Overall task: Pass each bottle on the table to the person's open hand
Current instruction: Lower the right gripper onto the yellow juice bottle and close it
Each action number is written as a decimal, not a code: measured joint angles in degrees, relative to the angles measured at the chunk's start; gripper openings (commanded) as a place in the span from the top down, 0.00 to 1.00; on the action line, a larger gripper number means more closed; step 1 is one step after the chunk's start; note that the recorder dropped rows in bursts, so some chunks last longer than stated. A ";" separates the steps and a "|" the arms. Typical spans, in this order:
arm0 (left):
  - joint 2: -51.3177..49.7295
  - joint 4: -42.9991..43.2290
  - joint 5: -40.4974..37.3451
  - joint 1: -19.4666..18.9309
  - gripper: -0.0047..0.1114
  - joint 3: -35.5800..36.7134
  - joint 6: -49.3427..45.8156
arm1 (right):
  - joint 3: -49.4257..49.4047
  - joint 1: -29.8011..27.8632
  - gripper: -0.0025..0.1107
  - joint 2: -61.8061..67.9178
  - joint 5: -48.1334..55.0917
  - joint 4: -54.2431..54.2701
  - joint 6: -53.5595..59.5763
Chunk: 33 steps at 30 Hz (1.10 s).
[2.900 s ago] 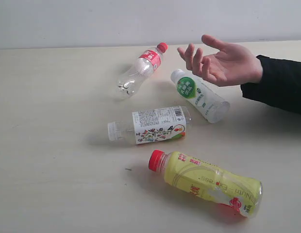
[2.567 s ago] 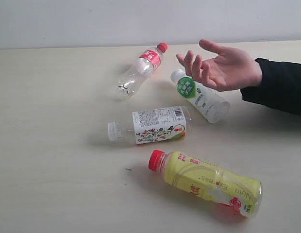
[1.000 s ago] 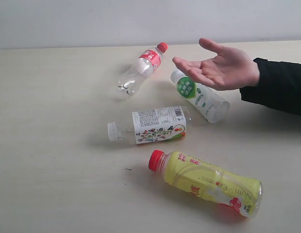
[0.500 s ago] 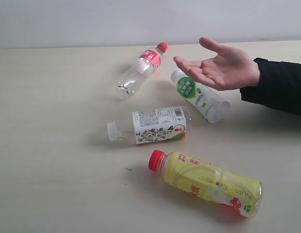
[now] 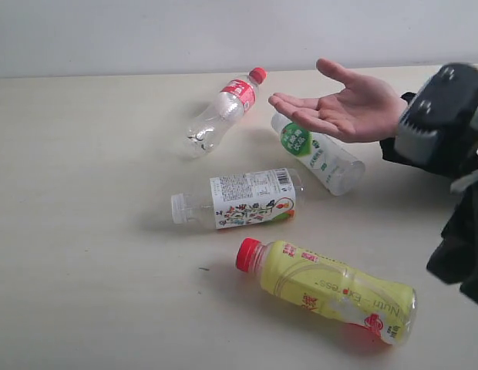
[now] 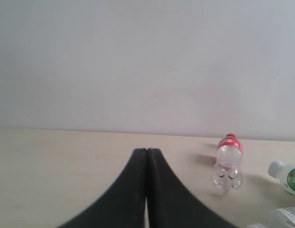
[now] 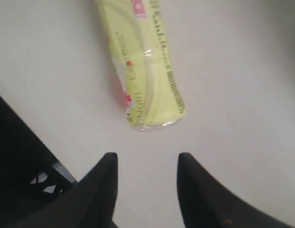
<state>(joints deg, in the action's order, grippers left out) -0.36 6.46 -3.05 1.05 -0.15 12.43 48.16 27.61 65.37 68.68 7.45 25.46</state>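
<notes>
Right end effector (image 7: 146, 157) spread and empty near the base of the yellow bottle (image 7: 140, 61); left end effector (image 6: 147, 151) pressed together

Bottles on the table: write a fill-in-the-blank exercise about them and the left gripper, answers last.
1. The table holds ____ bottles, all lying on their sides.
2. The yellow bottle has a ____ cap.
3. The bottle nearest the person's open hand is the white bottle, whose round label is ____.
4. The left gripper has its jaws ____, with nothing between them.
Missing words: four; red; green; shut.
</notes>
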 measured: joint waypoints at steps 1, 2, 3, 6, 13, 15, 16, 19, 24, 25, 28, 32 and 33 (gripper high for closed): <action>0.00 0.00 0.00 0.00 0.96 0.00 0.00 | -1.01 0.97 0.48 0.80 -0.74 0.00 1.05; 0.00 0.00 0.00 0.00 0.96 0.00 0.00 | -1.86 1.90 0.46 1.60 -1.77 0.00 2.24; 0.00 0.00 0.00 0.00 0.96 0.00 -0.10 | -2.39 2.76 0.42 2.25 -3.04 0.00 3.47; 0.00 0.00 0.00 0.00 0.96 0.00 -0.10 | -3.02 4.85 0.33 4.54 -7.64 0.13 5.30; 0.00 0.00 0.00 0.00 0.96 0.00 -0.10 | -2.99 8.04 0.30 10.46 -17.04 3.16 11.36; 0.00 0.00 0.00 0.00 0.96 0.00 -0.10 | -2.99 8.14 0.30 12.66 -18.32 3.39 12.24; 0.00 0.00 0.00 0.00 0.96 0.00 -0.10 | -2.99 8.14 0.30 13.55 -18.77 3.39 12.36; 0.00 0.00 0.00 0.00 0.96 0.00 -0.10 | -2.99 8.14 0.30 16.59 -20.33 3.16 12.89; 0.00 0.00 0.00 0.00 0.96 0.00 -0.10 | -2.99 8.14 0.30 21.24 -23.14 3.16 13.33; 0.00 0.00 0.00 0.00 0.96 0.00 -0.10 | -2.99 8.14 0.30 21.87 -23.55 3.16 13.49; 0.00 0.00 0.00 0.00 0.96 0.00 -0.10 | -2.99 8.14 0.30 24.08 -24.82 3.16 14.27; 0.00 0.00 0.00 0.00 0.96 0.00 -0.10 | -2.99 8.14 0.30 26.91 -26.07 3.16 14.64; 0.00 0.00 0.00 0.00 0.96 0.00 -0.10 | -2.99 8.14 0.30 27.60 -26.20 3.16 14.64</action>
<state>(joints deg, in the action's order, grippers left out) -0.36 6.46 -3.05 1.05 -0.15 12.34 45.16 35.74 92.97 42.49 10.61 40.10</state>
